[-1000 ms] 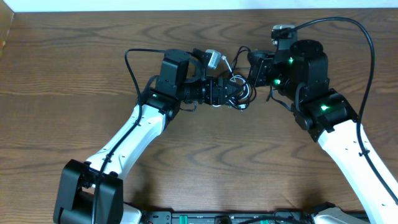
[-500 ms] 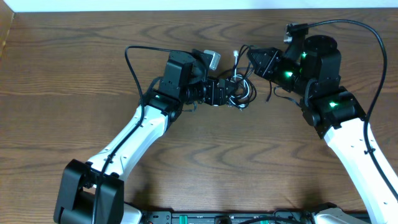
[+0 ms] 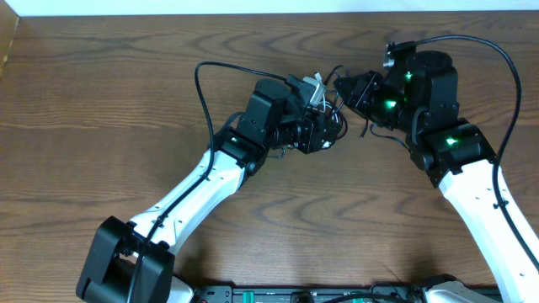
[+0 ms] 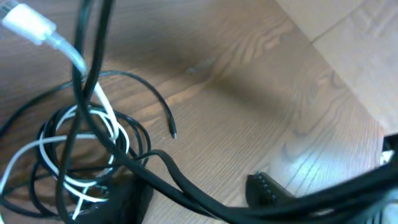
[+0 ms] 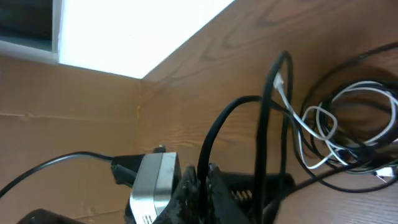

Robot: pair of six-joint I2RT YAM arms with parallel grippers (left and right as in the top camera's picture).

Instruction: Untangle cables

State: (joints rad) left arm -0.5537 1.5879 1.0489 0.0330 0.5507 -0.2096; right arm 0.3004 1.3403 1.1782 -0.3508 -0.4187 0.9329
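While our right gripper [image 5: 204,177] pinches the black cable [image 4: 155,94] and our left gripper [image 4: 196,193] gapes, pulling may cinch the white cable [image 4: 61,43] looped beside one jaw.

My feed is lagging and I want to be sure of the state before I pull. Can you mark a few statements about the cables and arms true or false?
1. The black cable and the white cable are looped together in one tangle. True.
2. A white plug end shows in the left wrist view. True.
3. The cables sit inside a box. False: the tangle is out on the wooden table.
4. The left pincer is parked far from the tangle. False: it is right at the tangle, and the right pincer is close by on the other side.
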